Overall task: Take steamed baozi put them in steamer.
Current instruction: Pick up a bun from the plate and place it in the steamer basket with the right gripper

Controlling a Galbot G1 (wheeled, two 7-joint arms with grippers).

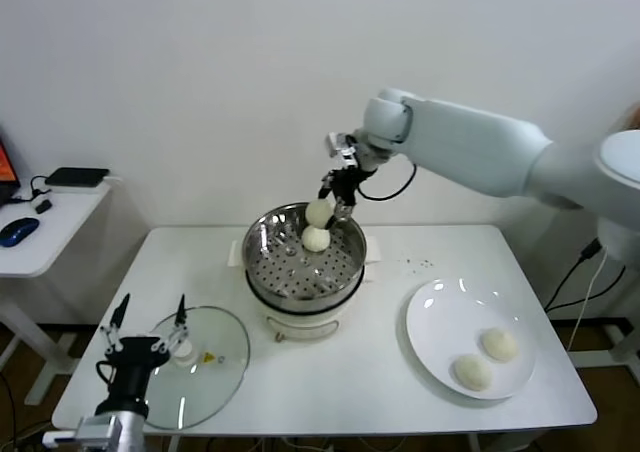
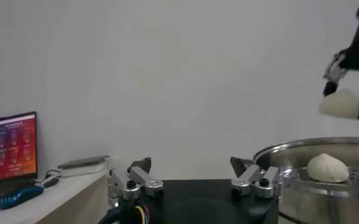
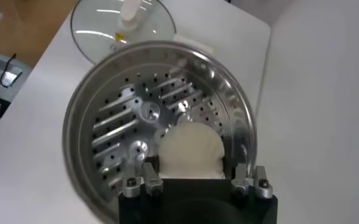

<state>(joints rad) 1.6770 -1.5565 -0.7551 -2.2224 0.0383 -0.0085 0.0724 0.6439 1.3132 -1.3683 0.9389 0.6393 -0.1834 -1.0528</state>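
1. Head view. The steamer [image 1: 304, 262], a shiny steel pot with a perforated tray, stands on the white worktop [image 1: 370, 372] and serves as the landmark. The right end effector [image 1: 336, 198] hangs above the steamer's far rim, clamped on one baozi [image 1: 319, 212]. A second baozi [image 1: 316, 238] rests on the tray directly beneath it, at the far side of the pot. Two more baozi [image 1: 499, 344] [image 1: 471, 371] lie on the white plate [image 1: 432, 317], to the right of the steamer and nearer the robot. The glass lid [image 1: 212, 357] lies flat to the left of the steamer, on the near side. The left end effector [image 1: 150, 318] sits at the lid's left edge, its fingers spread apart and empty. A side desk [image 1: 45, 234] with a blue mouse [image 1: 18, 230] stands well to the left of the steamer.

2. Left wrist view. The left end effector [image 2: 194, 179] shows its two fingers parted with nothing between them. Beyond it, the steamer [image 2: 316, 176] holds one baozi [image 2: 327, 167] on its tray; the held baozi [image 2: 341, 103] hangs above the rim in the right end effector [image 2: 348, 91]. A laptop screen [image 2: 10, 146] is visible far from the steamer.

3. Right wrist view. The right end effector [image 3: 194, 173] grips a baozi [image 3: 190, 152] between its fingers, over the steamer's perforated tray [image 3: 136, 122]. The glass lid [image 3: 123, 21] lies beyond the steamer.
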